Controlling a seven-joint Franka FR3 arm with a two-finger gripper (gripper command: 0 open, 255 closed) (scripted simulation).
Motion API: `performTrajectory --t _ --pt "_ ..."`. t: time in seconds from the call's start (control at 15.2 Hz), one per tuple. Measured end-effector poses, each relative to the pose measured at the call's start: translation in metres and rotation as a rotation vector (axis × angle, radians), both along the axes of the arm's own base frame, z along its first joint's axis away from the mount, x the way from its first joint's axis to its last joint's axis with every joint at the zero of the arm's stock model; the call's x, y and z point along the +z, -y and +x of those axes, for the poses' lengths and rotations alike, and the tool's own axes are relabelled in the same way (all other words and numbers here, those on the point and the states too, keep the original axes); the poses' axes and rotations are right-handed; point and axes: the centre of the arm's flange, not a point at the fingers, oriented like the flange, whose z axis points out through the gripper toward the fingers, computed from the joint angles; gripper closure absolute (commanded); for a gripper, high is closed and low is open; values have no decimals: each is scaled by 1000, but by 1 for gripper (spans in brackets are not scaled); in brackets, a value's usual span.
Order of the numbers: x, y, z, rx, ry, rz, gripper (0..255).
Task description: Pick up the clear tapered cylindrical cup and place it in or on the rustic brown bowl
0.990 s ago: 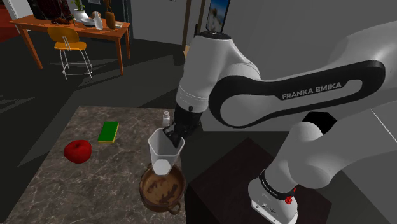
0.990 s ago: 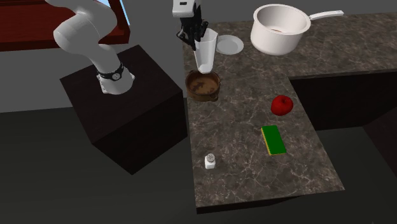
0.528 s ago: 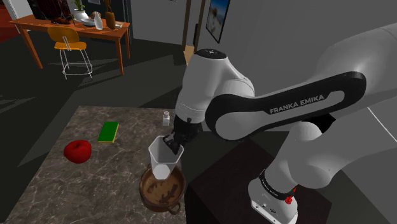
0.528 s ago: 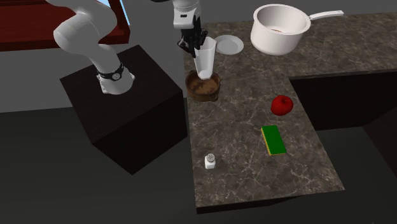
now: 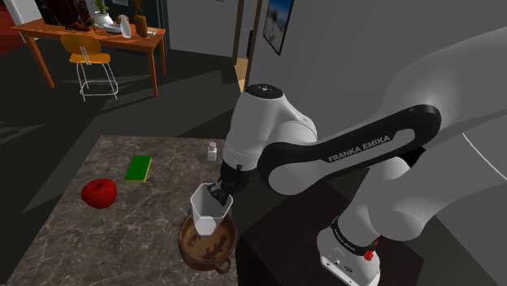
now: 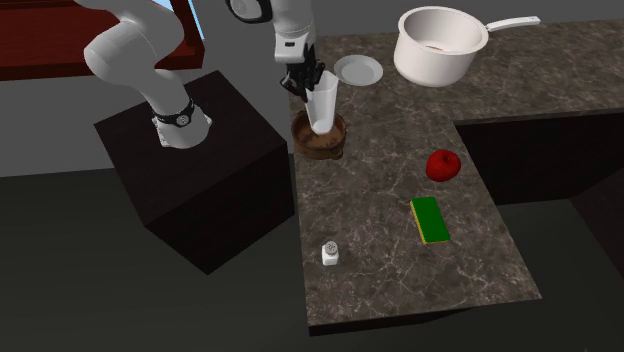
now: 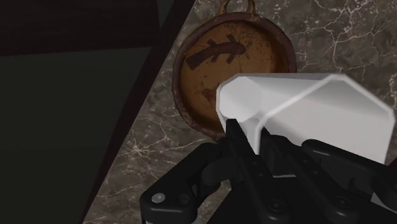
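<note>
The end effector (image 5: 218,192) is closed on the rim of the cup (image 5: 208,213), its two black fingers nearly together with only the cup's thin wall pinched between them. In the wrist view one finger (image 7: 233,130) presses against the outside of the pale wall just under the lip. The other sits behind the wall and is hard to make out.

The cup is whitish, translucent and tapered, with its wide mouth up and its narrow base down. It hangs roughly upright, leaning slightly. Its lower end sits within the opening of the brown bowl (image 5: 192,242). In the second exterior view the cup (image 6: 321,102) stands straight over the bowl (image 6: 316,146), its base overlapping the bowl's inside. I cannot tell whether the base touches the bowl's floor.

The bowl has a rusty brown interior with dark markings (image 7: 213,54). It rests on the dark marbled tabletop (image 6: 400,260), at the edge nearest the stand (image 6: 200,160).

Well apart from the bowl on the same tabletop lie a red apple (image 6: 443,165), a green sponge (image 6: 430,220) and a small white shaker (image 6: 330,253). A white plate (image 6: 358,70) and a white pot (image 6: 440,45) sit beyond the bowl.
</note>
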Motion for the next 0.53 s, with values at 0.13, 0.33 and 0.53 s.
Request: performTrajectory --t 0.13,0.33,0.53 --pt "-10 0 0 0 0 0 255" --pt "-15 -1 0 0 0 0 255" --pt "-15 -1 0 0 1 0 255"
